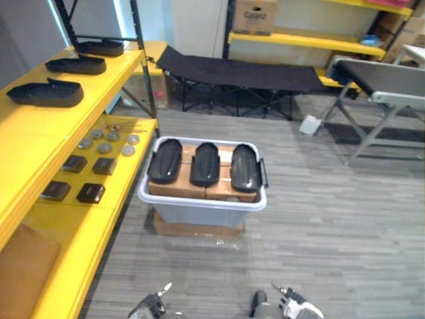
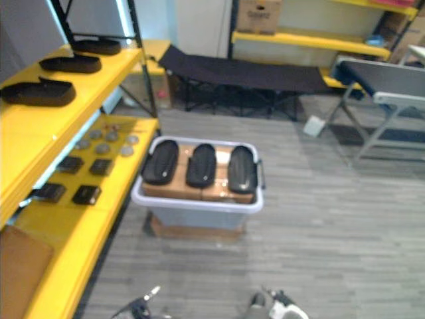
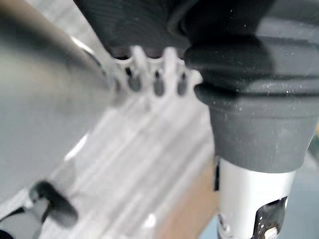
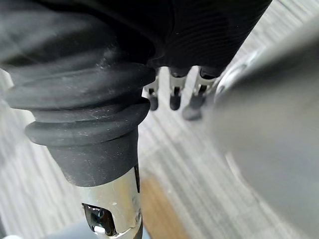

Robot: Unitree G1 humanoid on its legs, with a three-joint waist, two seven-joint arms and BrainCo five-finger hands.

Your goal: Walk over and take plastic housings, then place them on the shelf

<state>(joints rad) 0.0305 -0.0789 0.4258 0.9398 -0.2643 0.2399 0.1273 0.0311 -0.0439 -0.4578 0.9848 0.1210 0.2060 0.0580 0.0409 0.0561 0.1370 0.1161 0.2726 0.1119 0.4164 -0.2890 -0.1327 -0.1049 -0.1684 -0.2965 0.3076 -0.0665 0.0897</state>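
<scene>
Three black plastic housings lie side by side on cardboard boxes inside a grey tote [image 1: 199, 200] on the floor ahead: left housing [image 1: 165, 161], middle housing [image 1: 204, 163], right housing [image 1: 245, 167]. The yellow shelf [image 1: 40, 136] runs along my left, and its upper level carries three more black housings [image 1: 46, 93]. My left hand [image 1: 154, 306] and right hand [image 1: 299, 308] hang low at the near edge, well short of the tote. In the wrist views the left hand's fingers [image 3: 149, 74] and the right hand's fingers [image 4: 174, 94] hang relaxed over the floor and hold nothing.
The lower shelf level holds small black boxes [image 1: 91, 193], round metal discs [image 1: 106, 141] and a brown board [image 1: 20, 266]. A black folding cot [image 1: 239, 70] stands behind the tote and a grey table [image 1: 385, 83] at the right. Grey plank floor [image 1: 319, 226] lies around the tote.
</scene>
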